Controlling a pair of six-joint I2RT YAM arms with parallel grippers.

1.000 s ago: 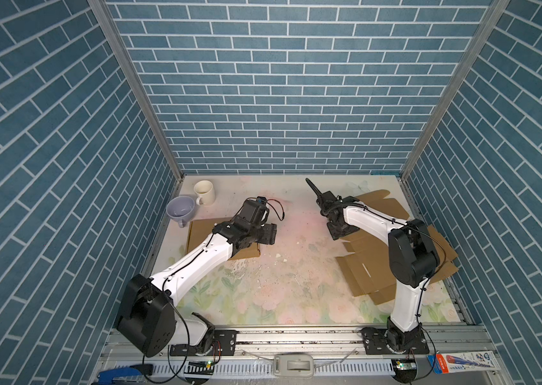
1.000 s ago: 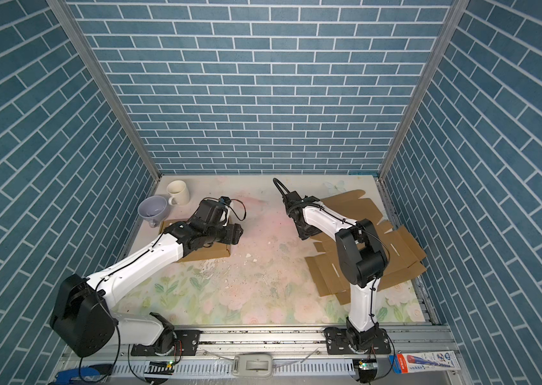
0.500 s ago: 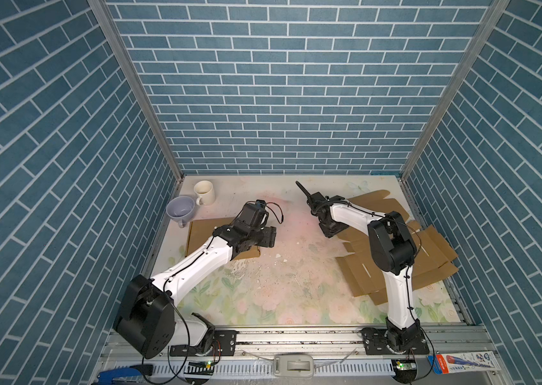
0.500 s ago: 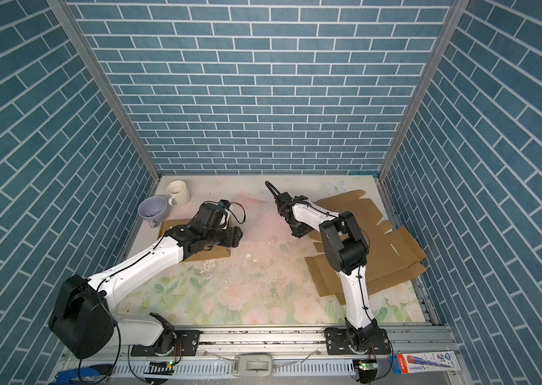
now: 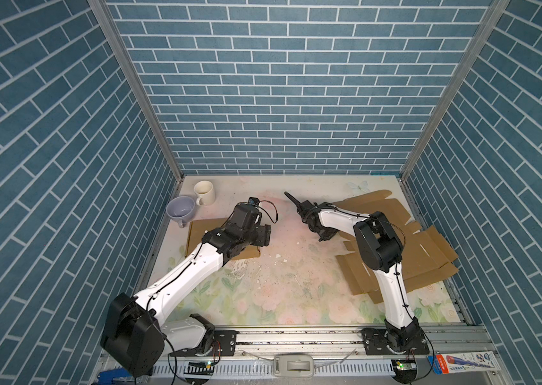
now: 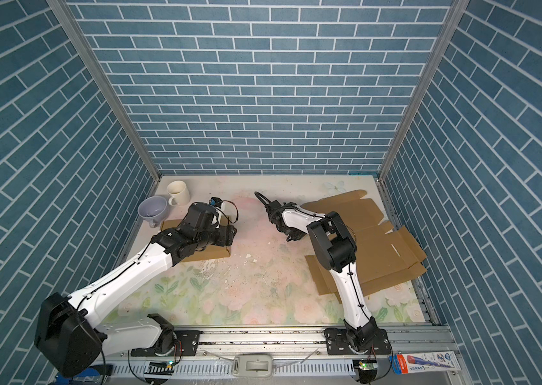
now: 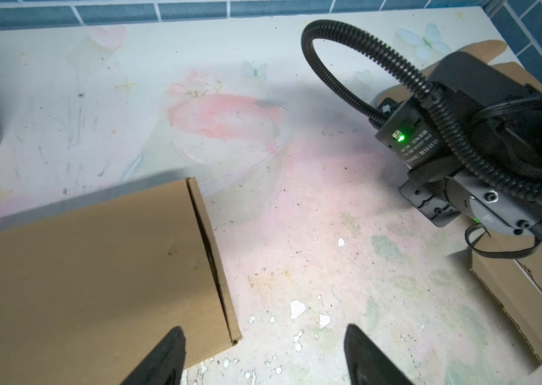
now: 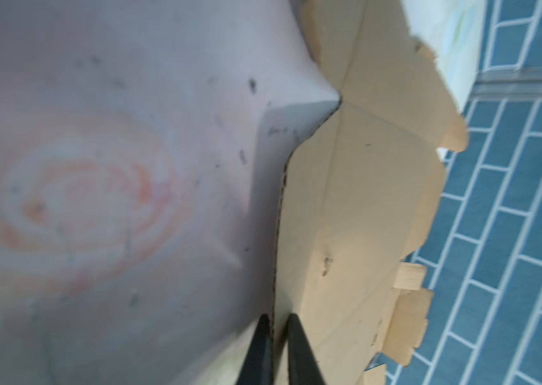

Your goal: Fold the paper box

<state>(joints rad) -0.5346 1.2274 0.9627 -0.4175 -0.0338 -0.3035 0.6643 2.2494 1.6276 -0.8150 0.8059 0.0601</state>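
Note:
The paper box (image 5: 426, 253) (image 6: 388, 253) lies as a flat brown cardboard blank on the right of the table in both top views. My right gripper (image 5: 325, 236) (image 6: 293, 237) sits at its near-left edge. In the right wrist view the right gripper (image 8: 278, 318) is shut on that cardboard edge (image 8: 363, 200), which runs between the two black fingers. A second, folded cardboard box (image 5: 203, 230) (image 7: 96, 266) lies on the left. My left gripper (image 5: 264, 235) (image 7: 263, 330) hangs open over its corner, holding nothing.
A cream mug (image 5: 204, 192) and a lavender cup (image 5: 180, 208) stand at the back left beside the folded box. Blue brick walls close in three sides. A toothpaste carton (image 5: 463, 361) lies on the front rail at the right.
The right gripper's jaws have closed onto the edge of the flat cardboard, and the right arm's elbow has swung leftward. The left arm has shifted a little, its elbow moving toward the front left.

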